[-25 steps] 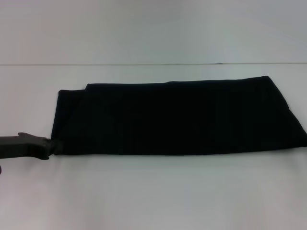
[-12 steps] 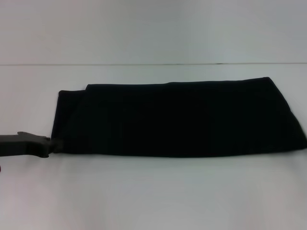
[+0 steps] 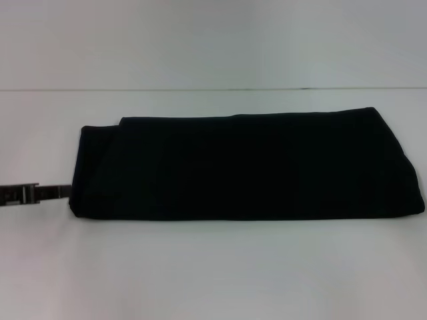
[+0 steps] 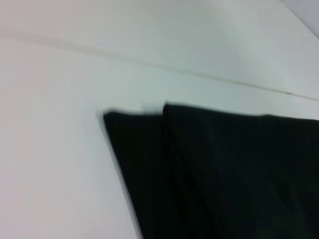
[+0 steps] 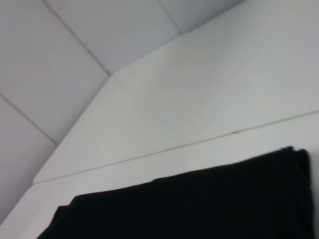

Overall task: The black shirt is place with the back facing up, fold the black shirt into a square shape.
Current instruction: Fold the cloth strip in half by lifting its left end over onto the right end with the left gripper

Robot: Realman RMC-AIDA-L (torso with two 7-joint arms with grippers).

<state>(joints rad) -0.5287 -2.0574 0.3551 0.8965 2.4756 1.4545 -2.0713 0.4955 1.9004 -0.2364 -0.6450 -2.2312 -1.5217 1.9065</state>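
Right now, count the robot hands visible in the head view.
1: the left hand reaches in from the robot's left at the near-left corner of the black shirt. The right hand is out of view.

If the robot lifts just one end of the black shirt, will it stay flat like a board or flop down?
It would probably flop. The black shirt is soft cloth lying in folded layers on the white table, so the lifted end should bend and sag. The layers may slide apart. It looks light, and flat cloth won't roll. The left gripper sits at its near left corner.
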